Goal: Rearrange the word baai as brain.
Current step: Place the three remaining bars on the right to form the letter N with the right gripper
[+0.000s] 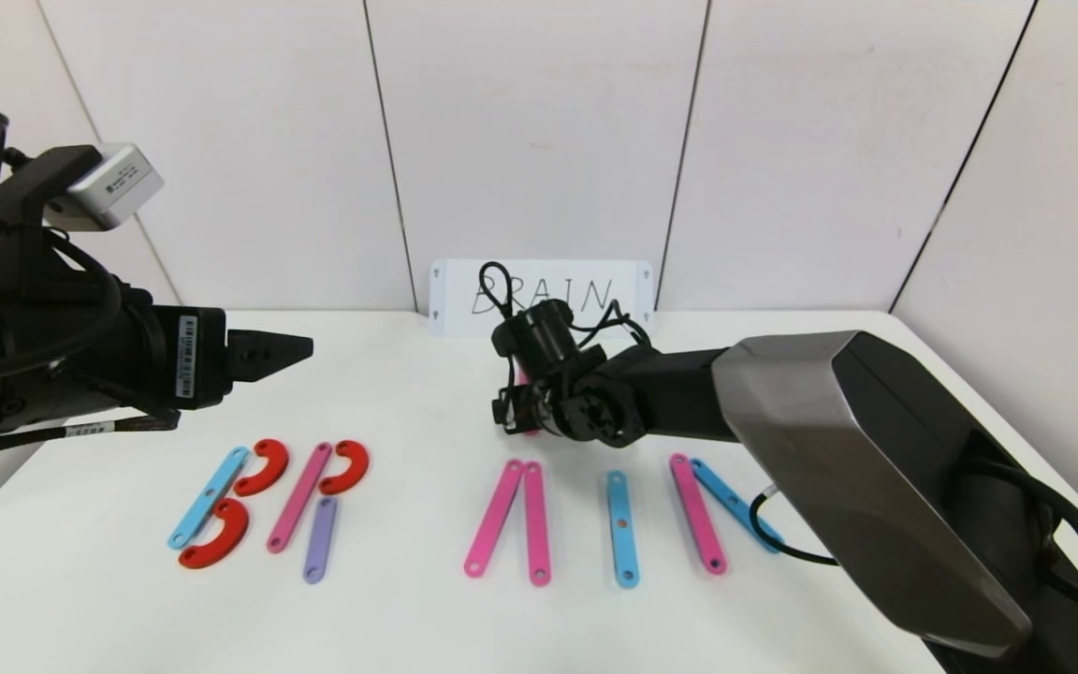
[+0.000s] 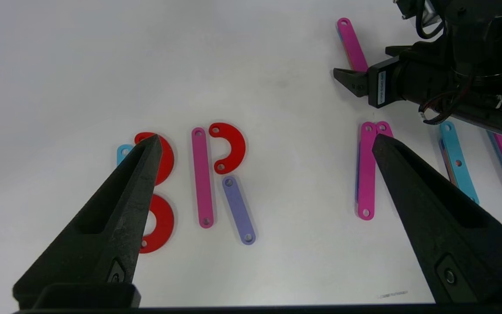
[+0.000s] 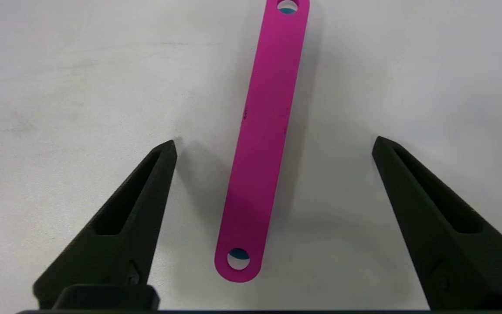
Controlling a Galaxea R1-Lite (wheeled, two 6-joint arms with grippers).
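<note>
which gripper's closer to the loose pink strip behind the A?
Right. The right gripper hangs directly over the pink strip, fingers open on either side of it. The left gripper is raised well off to the strip's left, beyond the B and R.

Head view: high, facing forward and down over the whole worktop [image 1: 427, 374].
Left wrist: looks down, farther off.
Right wrist: close above pink strip [image 3: 262, 144].
Shared: that strip [image 2: 352, 43].

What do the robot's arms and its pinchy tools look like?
Both tools are black with two pointed, wedge-shaped fingers. The left tool sits on a black arm with a white barcode sticker and a silver camera box. The right tool has a grey-and-black arm shell with looping black cables.
</note>
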